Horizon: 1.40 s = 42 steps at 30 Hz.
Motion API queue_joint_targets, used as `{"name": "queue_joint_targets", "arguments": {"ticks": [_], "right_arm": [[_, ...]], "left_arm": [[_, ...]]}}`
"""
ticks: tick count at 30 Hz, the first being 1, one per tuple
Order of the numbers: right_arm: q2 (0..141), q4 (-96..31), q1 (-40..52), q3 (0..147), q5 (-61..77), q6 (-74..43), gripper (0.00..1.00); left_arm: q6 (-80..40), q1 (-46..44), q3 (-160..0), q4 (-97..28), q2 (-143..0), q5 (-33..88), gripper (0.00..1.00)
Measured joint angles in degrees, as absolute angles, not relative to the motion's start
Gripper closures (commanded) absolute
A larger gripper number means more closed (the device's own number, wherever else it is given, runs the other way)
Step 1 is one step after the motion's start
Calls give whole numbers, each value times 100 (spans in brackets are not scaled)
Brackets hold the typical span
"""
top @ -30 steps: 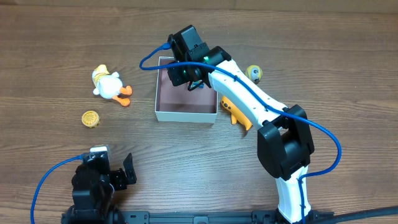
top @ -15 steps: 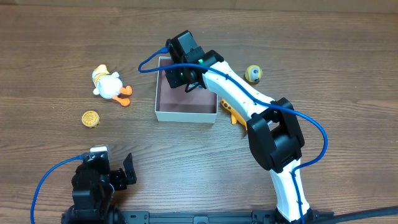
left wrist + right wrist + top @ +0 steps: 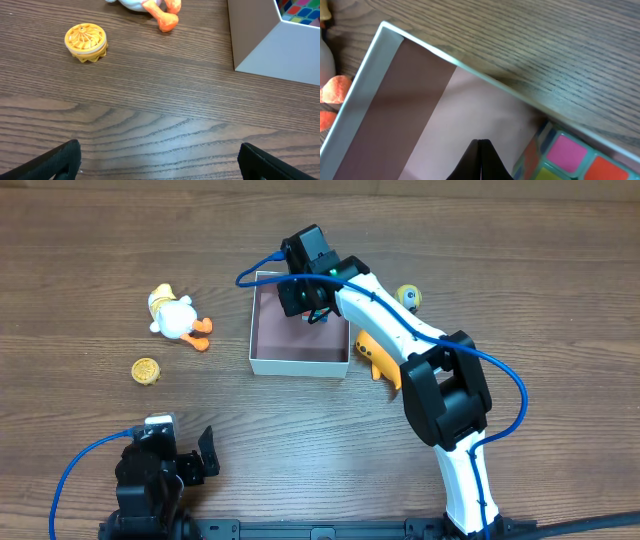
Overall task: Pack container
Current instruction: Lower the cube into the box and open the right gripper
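The container (image 3: 300, 364), a white-walled square box with a pinkish-brown floor, sits at the table's middle. My right gripper (image 3: 316, 312) is shut and empty, low inside the container's far right part; its tips (image 3: 481, 146) hang over the floor beside a multicoloured cube (image 3: 565, 155) that lies in the corner. The box rim (image 3: 420, 42) crosses the right wrist view. My left gripper (image 3: 160, 165) is open and empty, low over bare table near the front left (image 3: 190, 463). The container's white wall (image 3: 260, 45) and the cube (image 3: 300, 10) show in the left wrist view.
A white and orange duck toy (image 3: 176, 316) and a yellow round disc (image 3: 146, 370) lie left of the container; both show in the left wrist view, the disc (image 3: 86, 42) nearer. An orange toy (image 3: 376, 360) lies by the right wall, a yellow ball toy (image 3: 407, 298) beyond it.
The right arm's elbow has swung left and its wrist shifted a little left, then back right, staying over the container's far part. The left arm has not moved.
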<state>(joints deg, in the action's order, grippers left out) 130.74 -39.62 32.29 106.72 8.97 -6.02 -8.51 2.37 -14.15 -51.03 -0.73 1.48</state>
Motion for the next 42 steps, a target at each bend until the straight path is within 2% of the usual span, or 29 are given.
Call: {"name": "queue_joint_targets", "arguments": {"ticks": [25,42], "right_arm": [[13074,-4338,3148,10672,357,-600,96],[13074,-4139,3041,10672,357,-329,96]], "left_arm": [[-851,237,-1415,-5103,-73,148,0],[-851,237,-1415,-5103,-73,148,0]]}}
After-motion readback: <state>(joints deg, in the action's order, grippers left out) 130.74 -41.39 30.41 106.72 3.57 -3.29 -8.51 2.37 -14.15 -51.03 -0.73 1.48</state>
